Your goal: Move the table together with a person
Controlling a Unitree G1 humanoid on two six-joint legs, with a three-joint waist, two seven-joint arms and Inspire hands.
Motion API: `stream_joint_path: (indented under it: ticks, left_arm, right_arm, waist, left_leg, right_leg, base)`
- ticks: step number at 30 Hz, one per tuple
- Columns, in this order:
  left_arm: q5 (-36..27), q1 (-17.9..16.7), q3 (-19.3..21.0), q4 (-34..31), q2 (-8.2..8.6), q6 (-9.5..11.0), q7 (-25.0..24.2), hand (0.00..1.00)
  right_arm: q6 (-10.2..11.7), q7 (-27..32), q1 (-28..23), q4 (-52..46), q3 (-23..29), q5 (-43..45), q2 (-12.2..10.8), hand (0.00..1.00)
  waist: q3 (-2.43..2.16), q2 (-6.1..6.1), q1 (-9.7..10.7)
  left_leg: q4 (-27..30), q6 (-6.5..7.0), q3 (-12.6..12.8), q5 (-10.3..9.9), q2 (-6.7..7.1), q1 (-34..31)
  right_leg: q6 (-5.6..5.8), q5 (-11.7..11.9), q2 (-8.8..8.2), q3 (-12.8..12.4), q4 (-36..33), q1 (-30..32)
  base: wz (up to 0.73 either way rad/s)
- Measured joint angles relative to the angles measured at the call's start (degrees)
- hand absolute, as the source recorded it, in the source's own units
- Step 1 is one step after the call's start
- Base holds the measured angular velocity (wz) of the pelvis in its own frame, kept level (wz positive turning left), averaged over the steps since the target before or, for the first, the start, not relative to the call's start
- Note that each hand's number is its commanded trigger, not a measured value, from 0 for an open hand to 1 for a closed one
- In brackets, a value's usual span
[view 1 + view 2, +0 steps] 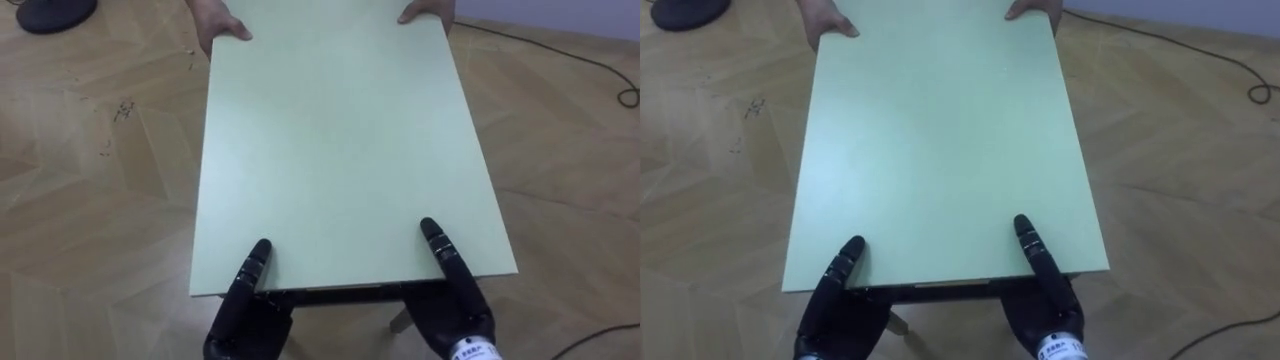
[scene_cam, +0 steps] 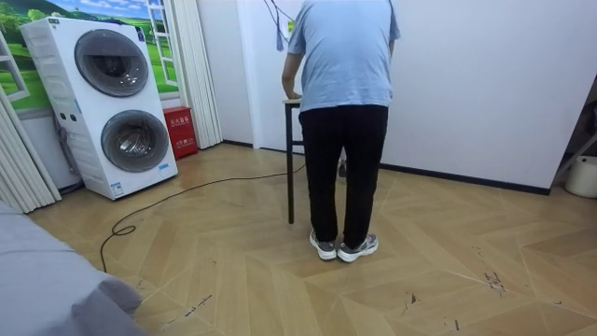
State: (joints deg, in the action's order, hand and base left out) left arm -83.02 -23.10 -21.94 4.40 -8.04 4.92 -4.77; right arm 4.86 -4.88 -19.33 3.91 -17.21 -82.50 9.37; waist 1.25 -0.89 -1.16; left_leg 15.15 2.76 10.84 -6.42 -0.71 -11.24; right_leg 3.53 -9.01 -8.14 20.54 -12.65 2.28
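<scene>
The pale green table (image 1: 340, 130) stretches away from me over the wood floor. My left hand (image 1: 238, 312) grips its near edge at the left, thumb (image 1: 258, 258) flat on top and the rest under the board. My right hand (image 1: 462, 318) holds the near edge at the right the same way. At the far end a person's two hands (image 1: 222, 25) clasp the far corners. In the room view the person (image 2: 343, 112) stands with their back to the camera, bent over the table's dark leg (image 2: 291, 168), and hides me.
A dark round base (image 1: 55, 12) sits on the floor at the far left. A black cable (image 1: 560, 50) runs along the floor at the right. Stacked washing machines (image 2: 121, 103) stand at the room view's left, a white wall (image 2: 485, 84) behind the table.
</scene>
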Motion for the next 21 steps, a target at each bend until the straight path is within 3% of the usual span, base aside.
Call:
stream_joint_path:
  ticks: [5, 8, 14, 21]
  left_arm:
    - [0.6, 0.0, 0.1, 0.0, 0.30, 0.2, 0.0, 1.00]
    - [1.7, 0.0, 0.2, 0.1, 0.07, 0.2, 0.0, 1.00]
    - [2.7, 0.1, 0.6, 0.1, 0.38, 0.2, 0.0, 1.00]
    - [2.4, 0.2, 0.9, -0.4, -0.46, 0.0, 0.0, 1.00]
  right_arm:
    - [0.1, 0.0, -0.2, 0.0, 0.0, 0.4, -0.3, 1.00]
    - [0.5, -0.2, -1.6, -0.1, 0.4, 0.3, -1.0, 1.00]
    - [0.5, -0.3, -1.8, -0.1, 0.1, -0.4, -1.0, 1.00]
    - [2.6, -0.3, -2.0, -0.1, -2.1, -1.7, -0.7, 1.00]
  waist:
    - [0.09, 0.15, 1.3]
    - [0.39, 0.88, 3.4]
    - [0.43, 0.96, 2.7]
    - [0.43, 1.10, 2.5]
  left_leg:
    - [0.1, 0.02, -1.1, 0.0, 0.44, -0.2]
    - [0.5, 0.07, -4.8, 0.0, 1.69, -0.2]
    - [0.6, -0.05, -5.9, 0.2, 2.04, -0.2]
    - [0.8, -0.33, -10.4, 1.2, 3.00, -1.1]
  right_leg:
    - [0.24, -0.2, -0.07, 0.0, 0.0, -0.8]
    - [1.03, -1.2, -0.15, -0.8, 0.0, -2.7]
    - [1.05, -1.2, 0.34, -2.1, 1.0, -3.6]
    - [1.19, -1.3, 0.90, -1.6, 1.1, -5.0]
  base:
    - [0.15]
    - [0.53]
    - [0.12]
    - [0.35]
